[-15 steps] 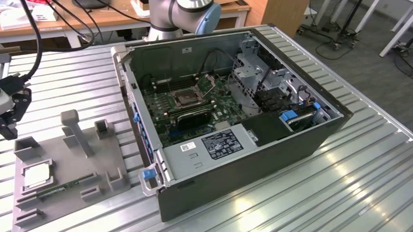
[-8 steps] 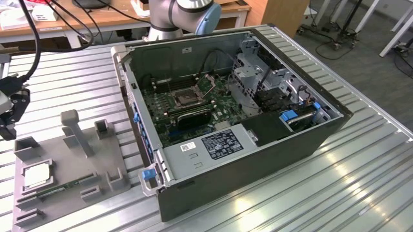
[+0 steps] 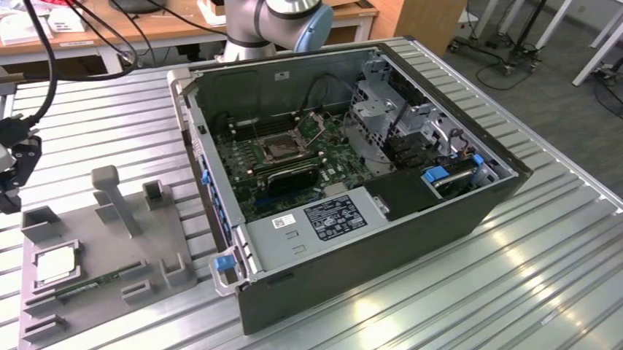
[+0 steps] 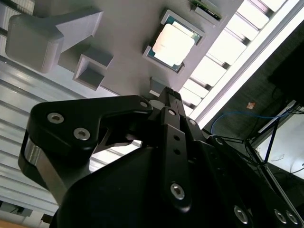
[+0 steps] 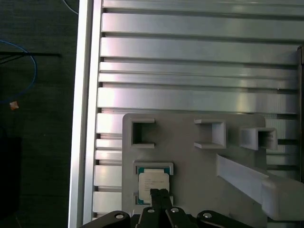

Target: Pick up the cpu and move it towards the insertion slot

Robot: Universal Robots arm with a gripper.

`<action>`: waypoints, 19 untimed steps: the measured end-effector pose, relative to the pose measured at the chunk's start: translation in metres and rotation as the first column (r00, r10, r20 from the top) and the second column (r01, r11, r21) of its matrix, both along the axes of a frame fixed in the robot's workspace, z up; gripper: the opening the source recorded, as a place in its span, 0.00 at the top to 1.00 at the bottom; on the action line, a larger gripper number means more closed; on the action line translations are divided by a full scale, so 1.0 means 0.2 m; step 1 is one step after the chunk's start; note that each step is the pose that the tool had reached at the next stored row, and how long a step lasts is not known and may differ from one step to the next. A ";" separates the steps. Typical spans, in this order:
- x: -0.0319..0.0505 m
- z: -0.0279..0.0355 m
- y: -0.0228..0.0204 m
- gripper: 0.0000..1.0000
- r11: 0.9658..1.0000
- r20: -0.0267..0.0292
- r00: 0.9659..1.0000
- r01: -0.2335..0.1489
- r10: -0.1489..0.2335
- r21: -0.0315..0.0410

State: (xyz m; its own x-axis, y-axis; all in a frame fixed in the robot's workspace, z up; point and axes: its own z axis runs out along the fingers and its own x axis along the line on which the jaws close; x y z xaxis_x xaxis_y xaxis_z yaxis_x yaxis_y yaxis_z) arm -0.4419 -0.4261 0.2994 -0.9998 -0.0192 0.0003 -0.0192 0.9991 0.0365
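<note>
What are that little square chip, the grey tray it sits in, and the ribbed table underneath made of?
The cpu: its top looks like bare metal, silvery-white and lightly reflective. The grey tray: probably plastic, matte and evenly grey, with blocky moulded or printed pockets. The table: likely aluminium, since its long ribbed slats throw bright, brushed-looking reflections.

cpu [image 5: 153,181]: smooth bright metal top with a satin sheen; teal-green rim.
gripper [image 5: 160,192]: black, matt to semi-gloss, with bright steel screw heads.
tray [image 5: 190,161]: grey plastic, matt, slightly grained.
table [image 5: 190,71]: ribbed bare aluminium, smooth, strongly reflective.
case [image 3: 389,255]: dark matt outer wall; dull bare sheet metal inside.
slot [image 3: 277,144]: silver metal frame, dark centre.
board [image 3: 244,193]: green, matt.
</note>
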 end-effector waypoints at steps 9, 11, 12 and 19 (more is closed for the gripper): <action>-0.001 -0.048 -0.013 0.89 1.000 0.000 1.000 0.000 0.000 0.000; -0.001 -0.060 -0.017 0.89 1.000 0.000 1.000 0.000 0.000 0.000; -0.001 -0.064 -0.018 0.89 1.000 0.000 1.000 0.000 0.000 0.000; -0.001 -0.106 -0.023 0.89 1.000 0.000 1.000 0.000 0.000 0.000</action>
State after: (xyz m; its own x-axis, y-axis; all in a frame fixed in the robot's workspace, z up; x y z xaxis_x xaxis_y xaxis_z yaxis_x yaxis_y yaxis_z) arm -0.4421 -0.4307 0.2781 -0.9998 -0.0191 0.0006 -0.0191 0.9992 0.0364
